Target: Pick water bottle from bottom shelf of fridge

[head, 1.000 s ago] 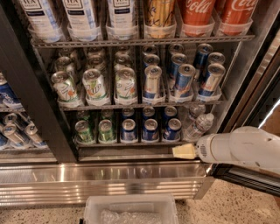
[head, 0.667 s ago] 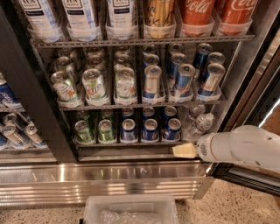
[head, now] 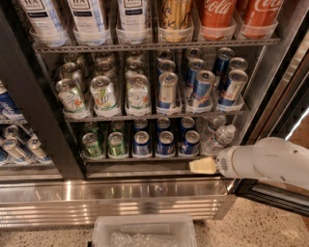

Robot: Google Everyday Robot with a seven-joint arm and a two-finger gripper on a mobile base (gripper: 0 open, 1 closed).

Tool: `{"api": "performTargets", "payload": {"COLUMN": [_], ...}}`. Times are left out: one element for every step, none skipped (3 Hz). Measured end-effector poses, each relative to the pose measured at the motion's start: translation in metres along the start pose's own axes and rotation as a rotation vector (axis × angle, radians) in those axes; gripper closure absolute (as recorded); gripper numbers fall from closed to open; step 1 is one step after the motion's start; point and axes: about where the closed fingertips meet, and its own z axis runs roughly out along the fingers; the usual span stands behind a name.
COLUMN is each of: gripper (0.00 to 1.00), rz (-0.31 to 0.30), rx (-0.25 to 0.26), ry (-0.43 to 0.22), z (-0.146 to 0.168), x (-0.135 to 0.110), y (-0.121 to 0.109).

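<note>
The fridge [head: 43, 120] has a black frame and a ribbed steel base panel. Its bottom shelf [head: 145, 159] holds green cans [head: 91, 144], blue cans [head: 165, 143] and, at the right end, clear water bottles [head: 218, 138] with white caps. My gripper [head: 203, 166] comes in from the right on a white arm. Its pale tip sits at the shelf's front edge, just below and left of the front water bottle and not touching it.
The rack above holds 7UP cans [head: 104, 91] and slim blue-silver cans [head: 203, 87]. The top rack has tall labelled bottles [head: 87, 17] and red Coca-Cola cans [head: 217, 14]. A clear plastic bin [head: 145, 231] stands on the floor below. The open door frame [head: 285, 91] is at right.
</note>
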Motion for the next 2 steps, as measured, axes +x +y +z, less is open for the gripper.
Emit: {"api": "performTargets", "payload": {"gripper": [0.03, 0.00], "rz": [0.000, 0.000], "rx": [0.000, 0.000], "ry": [0.000, 0.000], "z": [0.0000, 0.0000], "x": [0.0000, 0.0000], "y": [0.0000, 0.0001]}}
